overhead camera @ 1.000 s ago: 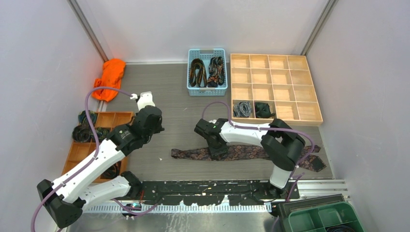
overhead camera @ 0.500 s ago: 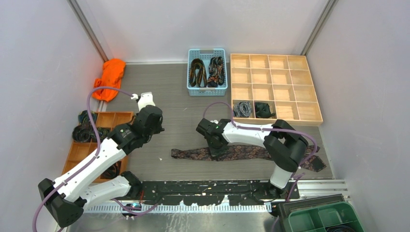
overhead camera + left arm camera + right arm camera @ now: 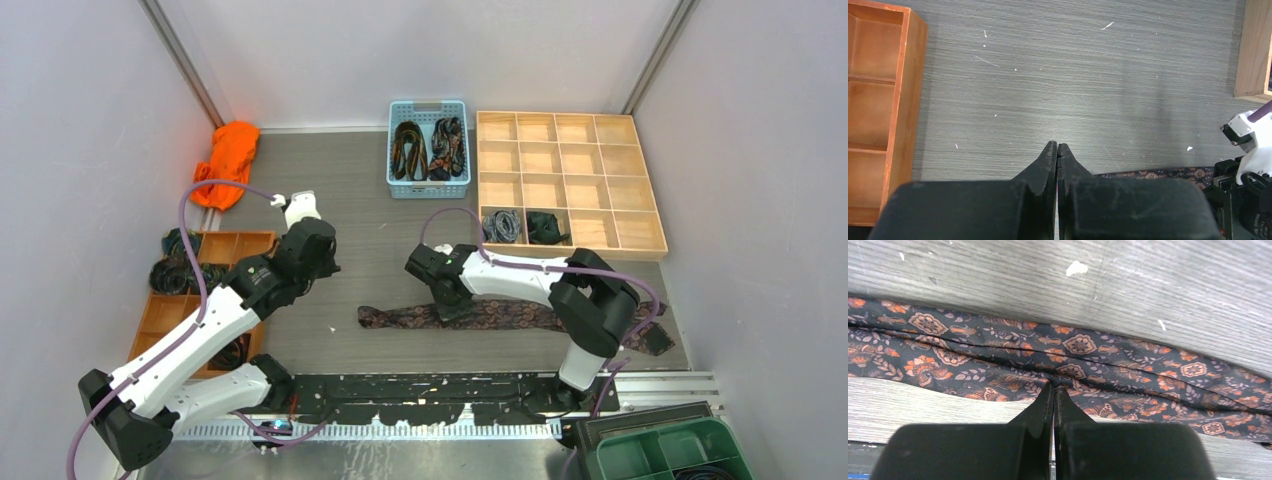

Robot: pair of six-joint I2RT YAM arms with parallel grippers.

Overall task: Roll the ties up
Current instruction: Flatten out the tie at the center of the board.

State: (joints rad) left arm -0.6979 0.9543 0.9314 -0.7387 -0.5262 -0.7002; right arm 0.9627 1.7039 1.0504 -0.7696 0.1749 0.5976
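Right pincer is closed, its tips pinching the near edge of the paisley tie, which lies stretched flat across the lower centre of the worktop in the top view. Left pincer is closed on nothing, above bare worktop left of centre, apart from the tie's left end. More ties fill the blue basket at upper centre.

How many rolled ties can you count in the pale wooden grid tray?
2. A grey coil sits in the near-left compartment of the tray. A dark coil sits in the compartment just right of it. Nothing seems hidden.
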